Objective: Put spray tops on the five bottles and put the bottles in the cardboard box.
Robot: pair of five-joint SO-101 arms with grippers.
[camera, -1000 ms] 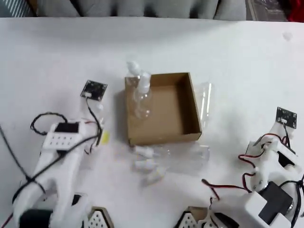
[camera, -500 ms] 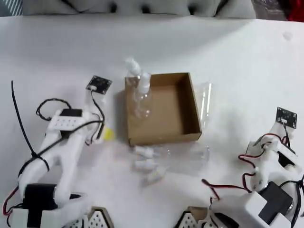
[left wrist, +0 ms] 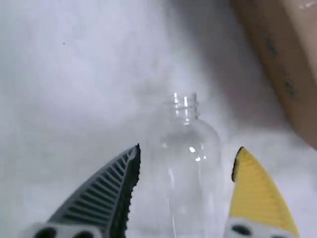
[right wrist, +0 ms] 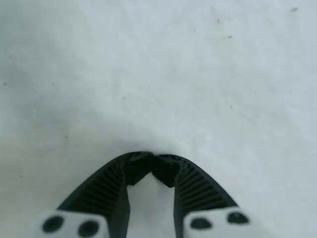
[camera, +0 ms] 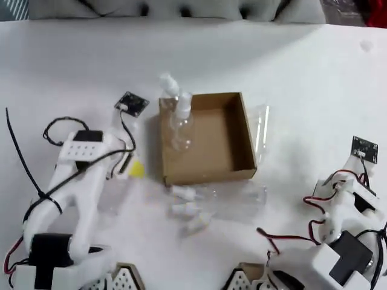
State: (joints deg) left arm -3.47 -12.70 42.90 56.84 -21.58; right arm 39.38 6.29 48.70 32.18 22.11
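A clear bottle (left wrist: 187,130) without a top lies on the white table, its neck pointing away from the wrist. My left gripper (left wrist: 185,159) stands open with a grey finger and a yellow finger (camera: 136,170) on either side of the bottle, just left of the cardboard box (camera: 248,139). One bottle with a spray top (camera: 180,125) lies inside the box. Three loose spray tops (camera: 186,208) lie in front of the box. My right gripper (right wrist: 152,167) is shut on nothing over bare table, at the right arm (camera: 341,205) near the front right.
A clear bottle (camera: 239,196) lies in front of the box and another (camera: 260,130) lies along its right side. A white spray top (camera: 168,84) shows just behind the box's far left corner. Cables loop around both arms.
My left arm has stretched away from its base and its gripper has slid a little toward the box. The right arm, the box and the bottles have not moved.
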